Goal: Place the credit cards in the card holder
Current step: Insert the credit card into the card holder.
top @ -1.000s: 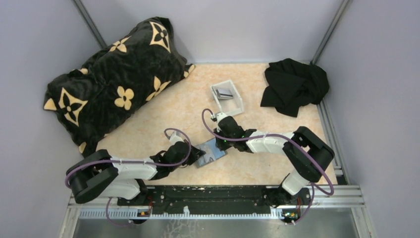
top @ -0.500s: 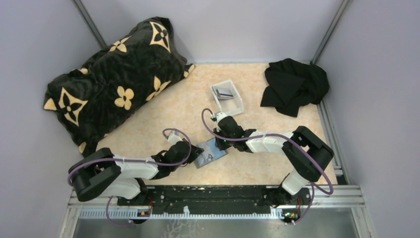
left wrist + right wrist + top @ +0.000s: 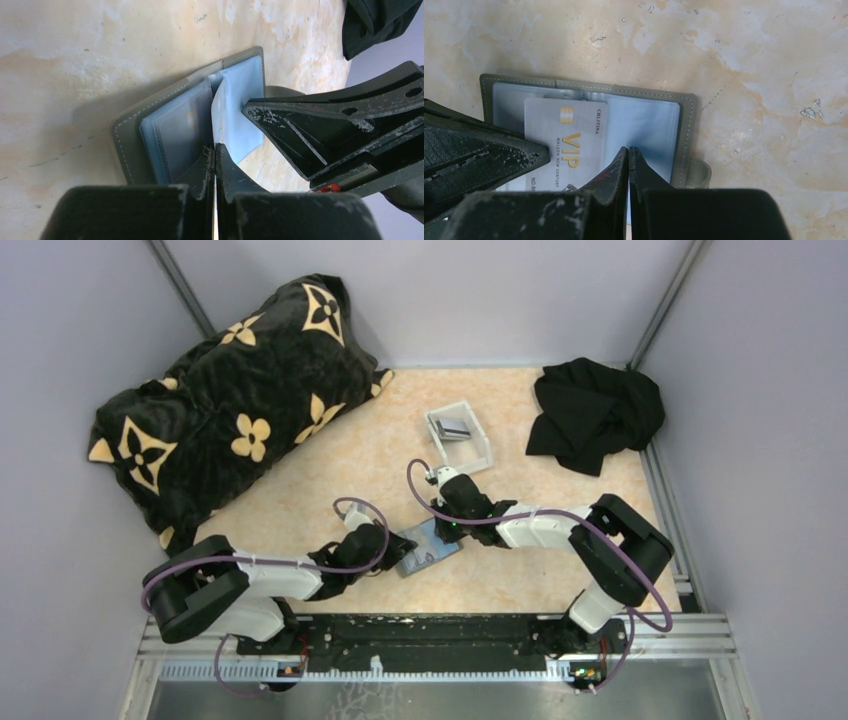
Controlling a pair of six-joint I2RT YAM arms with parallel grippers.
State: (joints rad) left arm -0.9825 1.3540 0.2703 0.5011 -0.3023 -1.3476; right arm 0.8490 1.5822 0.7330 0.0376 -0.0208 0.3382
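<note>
Cushion (image 3: pixel 230 410): black with cream flower motifs, lodged in the far left corner, partly on the desk (image 3: pixel 330 470).
Desk: beige, marbled surface; all other items are carried on it.
Left end effector (image 3: pixel 392 552): fingers pressed together. The tips are set over the middle of the card holder (image 3: pixel 425 550). Whether anything is pinched between them cannot be told.
Card holder: grey bifold with stitched edges, laid open on the desk near the front centre, between the two end effectors. Pale blue sleeve panels face up, and the VIP card is raised at the fold.
VIP card (image 3: pixel 566 135): silver-grey with a gold chip and gold lettering, raised at the fold of the holder. Its lower part is hidden by the right end effector.
Right end effector (image 3: pixel 447 530): fingers closed. The tips are down on one panel, just beside the card.
White tray (image 3: pixel 478 452): rectangular, placed behind the holder and apart from it.
Credit cards (image 3: pixel 455 427): a dark grey stack lying inside the tray.
Black cloth (image 3: pixel 595 410): crumpled in the far right corner.
</note>
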